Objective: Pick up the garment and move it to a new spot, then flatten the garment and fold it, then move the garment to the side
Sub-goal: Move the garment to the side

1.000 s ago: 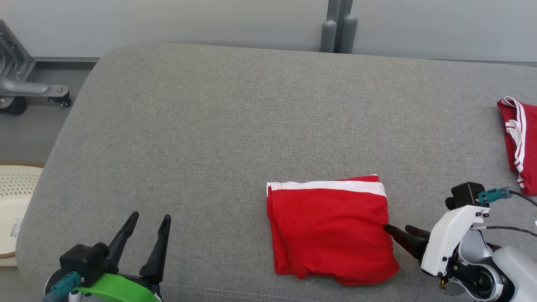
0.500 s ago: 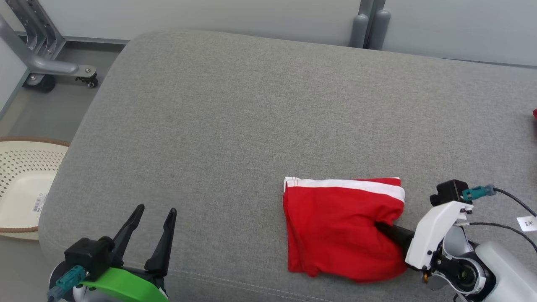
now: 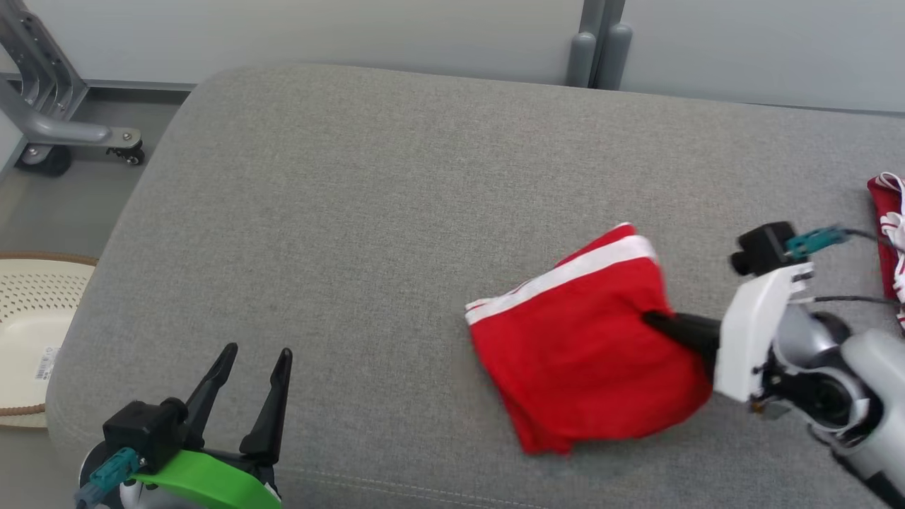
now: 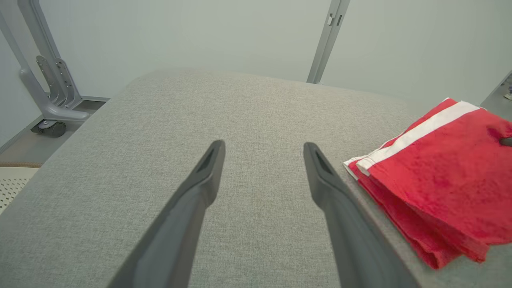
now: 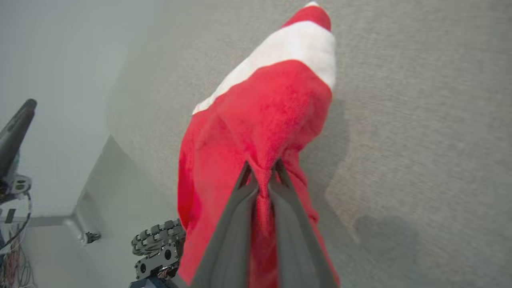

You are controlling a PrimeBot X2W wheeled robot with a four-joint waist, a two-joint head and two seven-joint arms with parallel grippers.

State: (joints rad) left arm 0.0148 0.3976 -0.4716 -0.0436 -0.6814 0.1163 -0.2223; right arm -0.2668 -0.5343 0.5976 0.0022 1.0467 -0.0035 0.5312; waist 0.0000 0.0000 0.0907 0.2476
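— Between the jaws of the right gripper (image 5: 260,170), what is there?
— A pinch of the folded red cloth garment with a white band (image 3: 587,353). The jaws are pressed nearly together on its edge, and the cloth bunches at their tips. Beyond the fingertips the garment spreads over the grey fabric cushion (image 3: 389,212). How much of it rests there I cannot tell.
— And the left gripper (image 3: 257,351)?
— Its jaws stand wide apart over the cushion's near edge. The garment lies well off to their right.
— Anything else?
— Behind the right gripper's wrist lies a second red garment with white stripes (image 3: 887,233). Left of the left jaws, off the cushion, sits a cream perforated plastic basket (image 3: 28,311).
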